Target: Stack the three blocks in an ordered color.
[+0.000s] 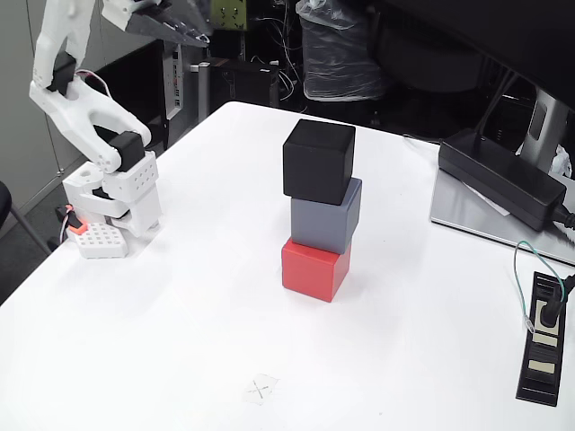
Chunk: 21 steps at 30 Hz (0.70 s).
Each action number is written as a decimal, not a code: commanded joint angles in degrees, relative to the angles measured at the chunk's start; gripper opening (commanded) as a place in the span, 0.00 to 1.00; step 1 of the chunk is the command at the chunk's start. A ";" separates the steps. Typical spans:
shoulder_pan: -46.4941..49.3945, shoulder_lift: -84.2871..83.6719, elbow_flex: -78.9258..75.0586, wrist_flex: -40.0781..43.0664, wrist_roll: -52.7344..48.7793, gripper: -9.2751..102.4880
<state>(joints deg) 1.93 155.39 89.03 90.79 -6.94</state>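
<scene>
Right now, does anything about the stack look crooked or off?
Yes. The black block on top sits shifted left, overhanging the blue-grey block, which in turn is offset right of the red block. The stack zigzags.

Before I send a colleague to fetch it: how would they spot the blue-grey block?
On the white table, a three-cube stack stands near the middle. The blue-grey block is its middle cube, resting on the red block and carrying the black block; the only grey cube there.

White table [180, 341] evenly lit; dark cluttered background behind; plastic-wrapped bundle [337, 54] seen at rear; grey wall panel [18, 126] at left.
</scene>
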 commanded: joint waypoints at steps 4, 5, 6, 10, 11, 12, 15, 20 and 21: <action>-0.79 8.26 0.00 -2.46 -0.35 0.09; -0.79 10.11 0.09 -4.04 -0.35 0.09; -0.79 11.95 0.97 -5.80 -0.26 0.09; -0.70 19.07 10.63 -13.36 -0.26 0.09; -0.70 21.09 14.33 -14.94 -0.26 0.09; -0.79 23.12 18.11 -16.44 -0.26 0.09; -0.79 29.18 30.23 -20.57 0.18 0.09; -0.88 36.39 47.20 -25.93 0.35 0.09; -0.88 36.30 49.75 -26.81 0.35 0.09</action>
<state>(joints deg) 1.23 190.90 131.92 66.71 -6.94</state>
